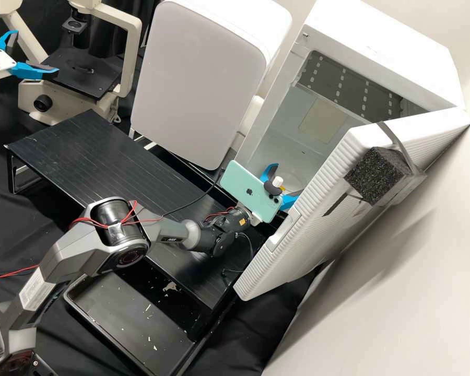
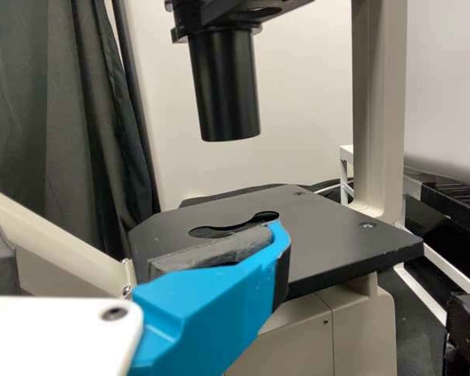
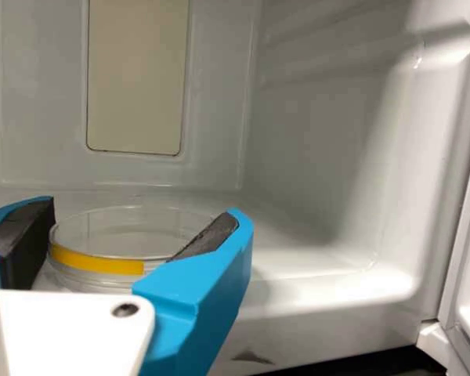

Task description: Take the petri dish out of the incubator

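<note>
Blue fingers (image 3: 200, 286) of right gripper (image 1: 285, 180) parted around petri dish (image 3: 121, 235), contact unclear; left gripper (image 1: 36, 53) spread too.

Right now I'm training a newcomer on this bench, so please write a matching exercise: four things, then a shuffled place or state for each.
Things
1. Petri dish
2. Incubator door
3. Black foam block
4. Microscope stage

Places or states
A. On the door's outer face
B. Below a black tube
C. Inside the white incubator
D. Swung open

Right pairs: 1-C, 2-D, 3-A, 4-B
</note>
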`<action>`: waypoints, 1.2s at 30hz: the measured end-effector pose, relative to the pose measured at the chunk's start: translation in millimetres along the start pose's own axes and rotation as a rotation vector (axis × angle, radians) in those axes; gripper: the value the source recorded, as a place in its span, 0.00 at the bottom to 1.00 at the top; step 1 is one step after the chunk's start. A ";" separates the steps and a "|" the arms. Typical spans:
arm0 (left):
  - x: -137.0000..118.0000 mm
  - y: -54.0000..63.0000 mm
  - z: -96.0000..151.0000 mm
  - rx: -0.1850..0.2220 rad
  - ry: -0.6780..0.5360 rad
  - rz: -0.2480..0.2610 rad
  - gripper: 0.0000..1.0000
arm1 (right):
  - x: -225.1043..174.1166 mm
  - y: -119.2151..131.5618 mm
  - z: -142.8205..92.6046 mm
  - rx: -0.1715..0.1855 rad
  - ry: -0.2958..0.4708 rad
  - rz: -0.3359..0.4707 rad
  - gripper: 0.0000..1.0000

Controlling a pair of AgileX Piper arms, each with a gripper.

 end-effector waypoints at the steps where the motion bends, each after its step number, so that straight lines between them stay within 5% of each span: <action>1: 0.0 0.0 0.0 0.000 0.000 0.000 1.00 | 0.0 -0.1 0.1 0.000 -0.001 -0.001 0.00; 16: 0.0 0.0 0.0 0.000 0.000 0.000 1.00 | -2.4 1.3 3.3 0.029 -0.002 0.003 0.00; 36: 0.0 0.0 0.0 0.000 0.000 0.000 1.00 | -39.4 22.8 9.3 0.070 0.079 0.141 0.00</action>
